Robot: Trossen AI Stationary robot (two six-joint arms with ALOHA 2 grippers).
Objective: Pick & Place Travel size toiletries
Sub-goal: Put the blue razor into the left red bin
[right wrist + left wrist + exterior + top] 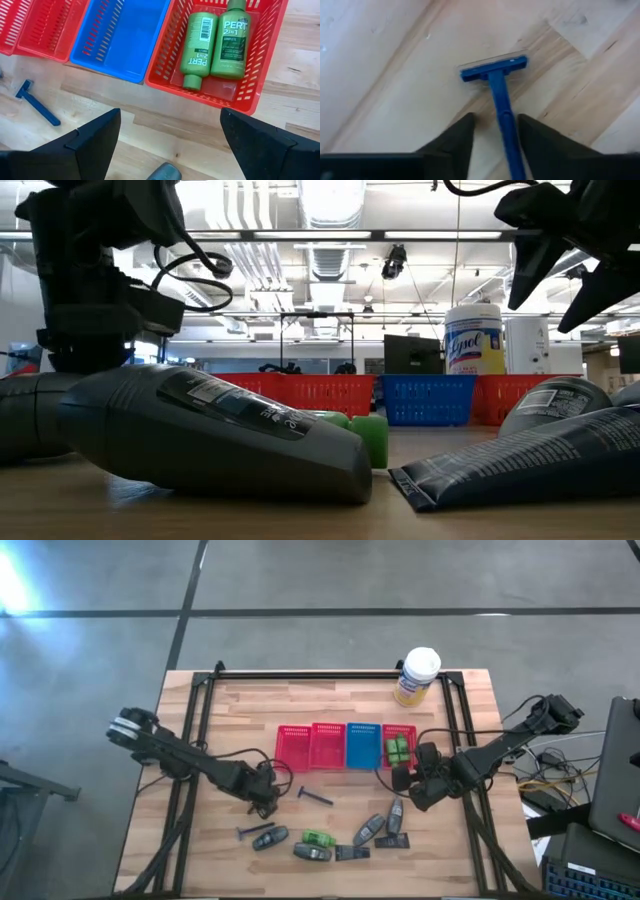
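Note:
My left gripper (267,802) is open and low over the table, left of centre. In the left wrist view its fingers (495,130) stand on either side of the handle of a blue-black razor (495,75) lying on the wood; whether a finger touches it I cannot tell. A second razor (315,797) lies nearer the middle. My right gripper (415,790) (170,135) is wide open, empty and raised, just near of the rightmost red basket (260,75), which holds two green bottles (199,42). A green bottle (318,838), grey tubes (368,830) and dark sachets (352,853) lie near the front edge.
Four small mesh baskets stand in a row mid-table: two red (294,747), one blue (363,745), one red (398,730). A yellow canister with a white lid (417,675) stands at the far right corner. Bare wood lies between the baskets and the loose items.

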